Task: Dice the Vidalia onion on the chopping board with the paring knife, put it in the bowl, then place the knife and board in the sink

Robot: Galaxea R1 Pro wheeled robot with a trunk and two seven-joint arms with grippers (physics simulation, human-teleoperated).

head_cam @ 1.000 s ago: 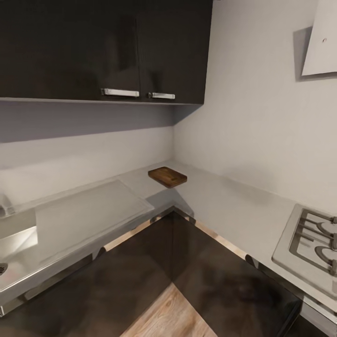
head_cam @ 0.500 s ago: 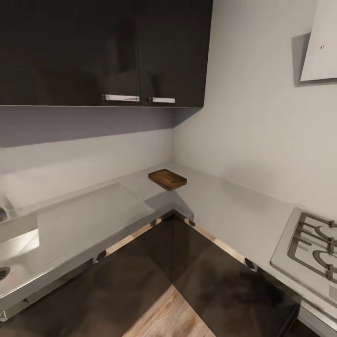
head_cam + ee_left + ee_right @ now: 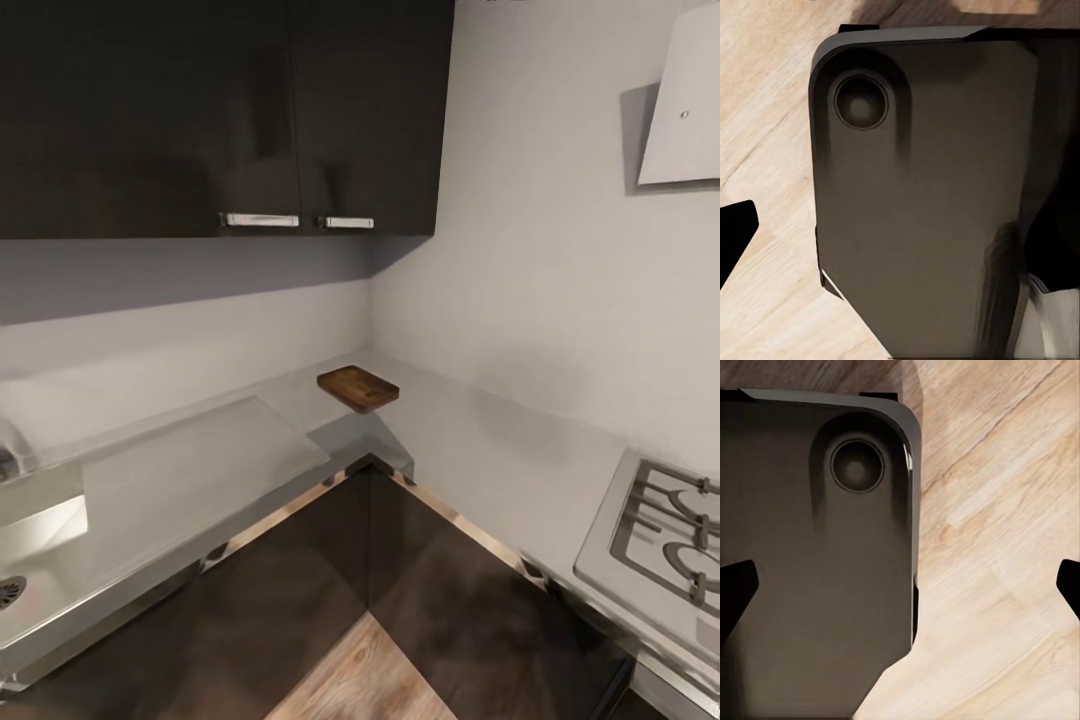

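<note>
Wooden chopping board (image 3: 357,387) on corner countertop (image 3: 480,450) (sink (image 3: 30,530) leftward)

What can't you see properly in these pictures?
- Sink, head view: the picture's left edge cuts it off, so its inside mostly stays hidden.
- Hob, head view: cut off by the right edge.
- Board, head view: too far to make out its slot handle.
</note>
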